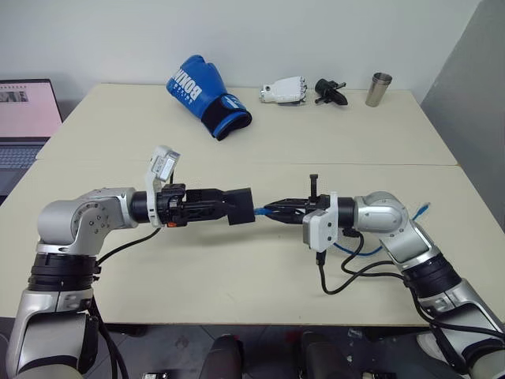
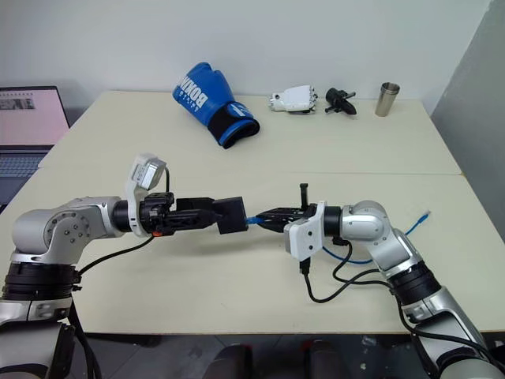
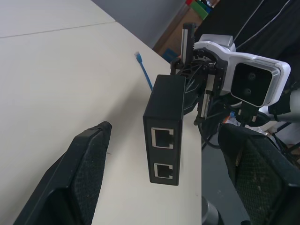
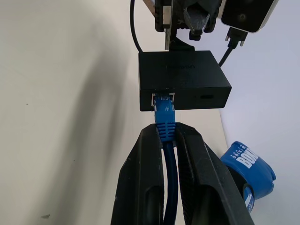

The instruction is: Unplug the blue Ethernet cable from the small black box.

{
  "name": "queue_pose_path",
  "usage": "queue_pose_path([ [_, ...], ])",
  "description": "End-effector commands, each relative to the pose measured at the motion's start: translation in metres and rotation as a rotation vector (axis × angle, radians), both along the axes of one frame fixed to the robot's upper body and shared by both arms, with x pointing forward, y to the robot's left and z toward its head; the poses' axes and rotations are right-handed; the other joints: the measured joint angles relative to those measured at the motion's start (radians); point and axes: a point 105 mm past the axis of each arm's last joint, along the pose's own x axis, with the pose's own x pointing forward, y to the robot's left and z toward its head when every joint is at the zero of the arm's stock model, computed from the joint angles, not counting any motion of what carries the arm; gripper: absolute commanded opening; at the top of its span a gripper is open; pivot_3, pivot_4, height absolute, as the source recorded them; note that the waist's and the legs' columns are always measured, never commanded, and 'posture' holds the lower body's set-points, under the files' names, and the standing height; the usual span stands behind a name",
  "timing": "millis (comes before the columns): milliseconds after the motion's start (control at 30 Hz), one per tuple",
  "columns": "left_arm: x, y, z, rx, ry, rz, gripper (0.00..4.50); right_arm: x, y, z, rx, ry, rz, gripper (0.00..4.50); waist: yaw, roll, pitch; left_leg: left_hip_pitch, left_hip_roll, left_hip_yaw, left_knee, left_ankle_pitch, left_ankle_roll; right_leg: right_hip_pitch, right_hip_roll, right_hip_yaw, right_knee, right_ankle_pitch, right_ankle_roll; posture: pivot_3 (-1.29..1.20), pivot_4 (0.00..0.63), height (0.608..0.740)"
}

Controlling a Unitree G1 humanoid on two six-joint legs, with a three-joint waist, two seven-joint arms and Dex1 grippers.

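The small black box (image 4: 183,77) hangs in the air above the cream table (image 1: 237,260), midway between my two arms. The blue Ethernet cable's plug (image 4: 165,110) sits in one port of the box. My right gripper (image 1: 270,211) is shut on the cable just behind that plug. From there the cable (image 1: 355,251) runs back under my right arm, and its free end (image 1: 424,208) lies on the table. My left gripper (image 1: 237,207) is open around the box's other side. Its fingers (image 3: 89,173) stand apart from the flat faces, and two empty ports face it.
At the back of the table lie a blue boxing glove (image 1: 207,96), a white gadget (image 1: 286,91), a black knobby gadget (image 1: 330,91) and a metal cup (image 1: 379,89). A laptop (image 1: 24,118) stands off the left edge. Black wires (image 1: 347,276) loop below my right wrist.
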Motion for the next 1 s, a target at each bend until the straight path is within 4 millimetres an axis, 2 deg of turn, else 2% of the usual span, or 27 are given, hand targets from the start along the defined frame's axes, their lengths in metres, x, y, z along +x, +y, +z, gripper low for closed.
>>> queue_pose_path([
  [33, -0.004, -0.005, 0.004, 0.026, -0.046, -0.044, 3.88, -0.002, 0.005, 0.018, 0.038, -0.051, 0.027, 0.13, -0.001, 0.0, 0.0, 0.0, 0.0, 0.0, 0.0, 0.0, 0.0, 0.0, 0.0, 0.0, 0.0, 0.0, 0.0, 0.0, 0.15, 0.74],
  [233, 0.003, -0.01, 0.004, -0.017, -0.037, -0.026, 3.88, -0.003, 0.007, 0.021, 0.057, -0.049, 0.034, 0.13, 0.0, 0.0, 0.0, 0.0, 0.0, 0.0, 0.0, 0.0, 0.0, 0.0, 0.0, 0.0, 0.0, 0.0, 0.0, 0.0, 0.15, 0.74],
  [400, 0.004, -0.013, 0.003, -0.03, -0.025, -0.034, 3.05, -0.004, 0.01, 0.021, 0.059, -0.048, 0.045, 0.12, 0.0, 0.0, 0.0, 0.0, 0.0, 0.0, 0.0, 0.0, 0.0, 0.0, 0.0, 0.0, 0.0, 0.0, 0.0, 0.0, 0.15, 0.74],
  [733, 0.004, -0.015, 0.002, -0.04, -0.02, -0.038, 0.84, -0.005, 0.012, 0.022, 0.061, -0.059, 0.054, 0.12, 0.0, 0.0, 0.0, 0.0, 0.0, 0.0, 0.0, 0.0, 0.0, 0.0, 0.0, 0.0, 0.0, 0.0, 0.0, 0.0, 0.15, 0.74],
  [1000, 0.006, -0.016, 0.004, -0.057, -0.018, -0.027, 0.79, -0.01, 0.011, 0.019, 0.051, -0.04, 0.064, 0.12, 0.0, 0.0, 0.0, 0.0, 0.0, 0.0, 0.0, 0.0, 0.0, 0.0, 0.0, 0.0, 0.0, 0.0, 0.0, 0.0, 0.15, 0.74],
])
